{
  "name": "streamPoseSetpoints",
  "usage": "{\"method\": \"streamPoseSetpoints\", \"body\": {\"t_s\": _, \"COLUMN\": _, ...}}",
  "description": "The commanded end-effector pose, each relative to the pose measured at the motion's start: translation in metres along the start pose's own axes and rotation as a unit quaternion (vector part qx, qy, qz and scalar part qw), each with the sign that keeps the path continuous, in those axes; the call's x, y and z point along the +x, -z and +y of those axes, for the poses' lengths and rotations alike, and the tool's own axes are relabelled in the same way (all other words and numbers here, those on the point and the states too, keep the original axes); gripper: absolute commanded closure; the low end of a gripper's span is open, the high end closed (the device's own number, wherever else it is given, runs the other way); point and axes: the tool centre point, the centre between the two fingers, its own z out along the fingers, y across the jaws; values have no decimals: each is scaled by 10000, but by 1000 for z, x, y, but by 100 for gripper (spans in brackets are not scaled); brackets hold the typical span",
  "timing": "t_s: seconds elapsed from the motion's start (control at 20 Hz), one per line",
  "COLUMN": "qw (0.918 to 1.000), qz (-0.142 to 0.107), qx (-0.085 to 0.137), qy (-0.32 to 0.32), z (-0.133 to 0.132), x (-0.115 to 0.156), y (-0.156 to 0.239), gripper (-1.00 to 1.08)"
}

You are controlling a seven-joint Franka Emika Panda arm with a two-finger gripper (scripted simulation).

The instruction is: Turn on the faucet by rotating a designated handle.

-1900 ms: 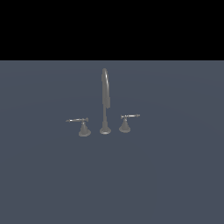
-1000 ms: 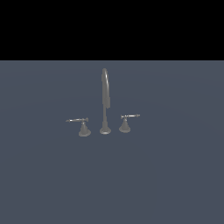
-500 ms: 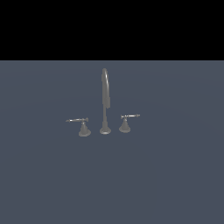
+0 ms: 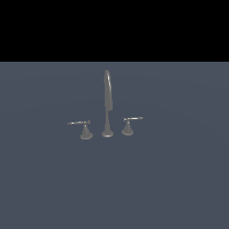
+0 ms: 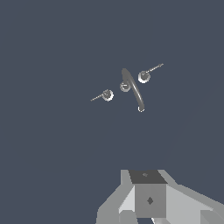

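**A:** Where does the handle (image 4: 80, 123) sit?

**B:** On the exterior view's left of the faucet (image 4: 107, 107), a thin bar lever on a flared cone base (image 4: 86, 134), bar pointing out toward that view's left. The gooseneck spout (image 4: 108, 89) stands between it and the twin lever (image 4: 132, 119) on the exterior view's right. All 3 stand on the plain grey bench (image 4: 179, 179).

**A:** And the arm?

**B:** Not in the exterior view at all. The wrist view looks down from well above, with the 3 pieces small and far off. Only the claw body (image 5: 148, 199) shows at the frame edge, the fingertips can't be made out, so I cannot tell how far open it is. It holds nothing that I can see.

**A:** So the step is the approach?

**B:** I judge so. Come down over the bar's free tip (image 4: 69, 123), not the cone, since the tip gives the most leverage. Keep clear of the spout's arc, settle 1 finger beside the bar, then sweep around the cone's axis.
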Motion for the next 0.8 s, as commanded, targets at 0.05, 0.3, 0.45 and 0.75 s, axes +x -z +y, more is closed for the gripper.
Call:
{"method": "streamPoseSetpoints", "body": {"t_s": 0.05, "qw": 9990, "qz": -68, "qx": 67, "qy": -440, "z": -15, "x": 21, "y": -23, "gripper": 108}}
{"method": "streamPoseSetpoints", "body": {"t_s": 0.3, "qw": 9940, "qz": -153, "qx": 108, "qy": -1081, "z": -35, "x": 47, "y": -59, "gripper": 108}}
{"method": "streamPoseSetpoints", "body": {"t_s": 0.45, "qw": 9889, "qz": -191, "qx": 107, "qy": -1473, "z": -47, "x": 62, "y": -83, "gripper": 108}}
{"method": "streamPoseSetpoints", "body": {"t_s": 0.75, "qw": 9738, "qz": -230, "qx": 58, "qy": -2260, "z": -67, "x": 87, "y": -134, "gripper": 108}}
